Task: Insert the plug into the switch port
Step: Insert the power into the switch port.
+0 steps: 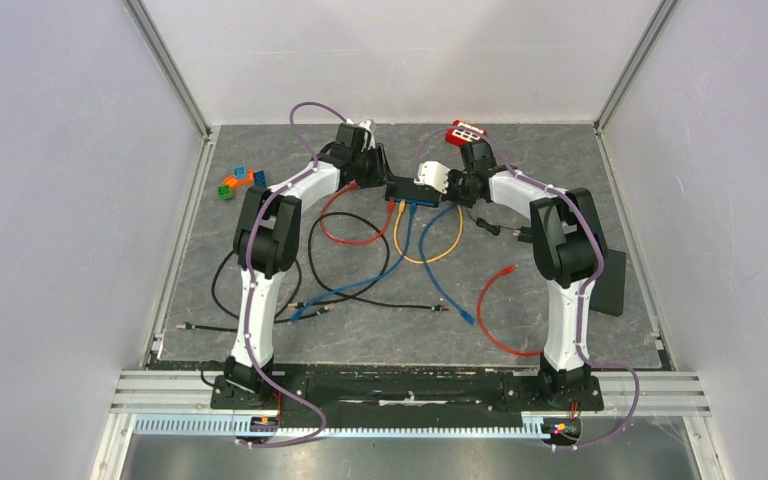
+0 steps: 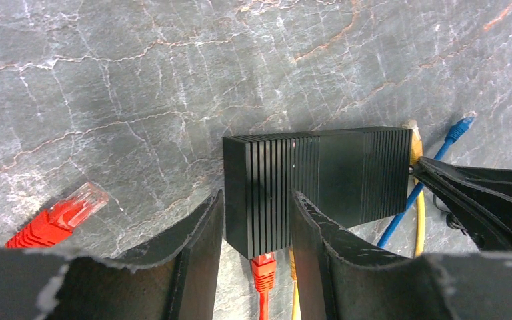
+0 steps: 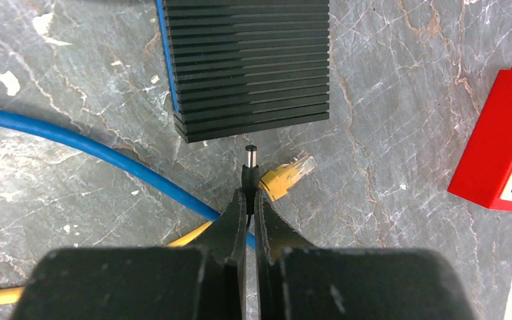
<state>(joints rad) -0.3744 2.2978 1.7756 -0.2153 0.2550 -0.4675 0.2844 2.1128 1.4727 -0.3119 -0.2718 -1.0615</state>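
Misalignment is my worry: the plug (image 3: 249, 160), pinched in my closed right gripper (image 3: 249, 199) at frame centre, points at the switch (image 3: 250, 67) just above it, and I cannot see the port. A crooked push may bend the plug or shove the switch, since my left gripper (image 2: 257, 200), half-open, is not clamping its end. One front port holds a red cable (image 2: 263, 267).
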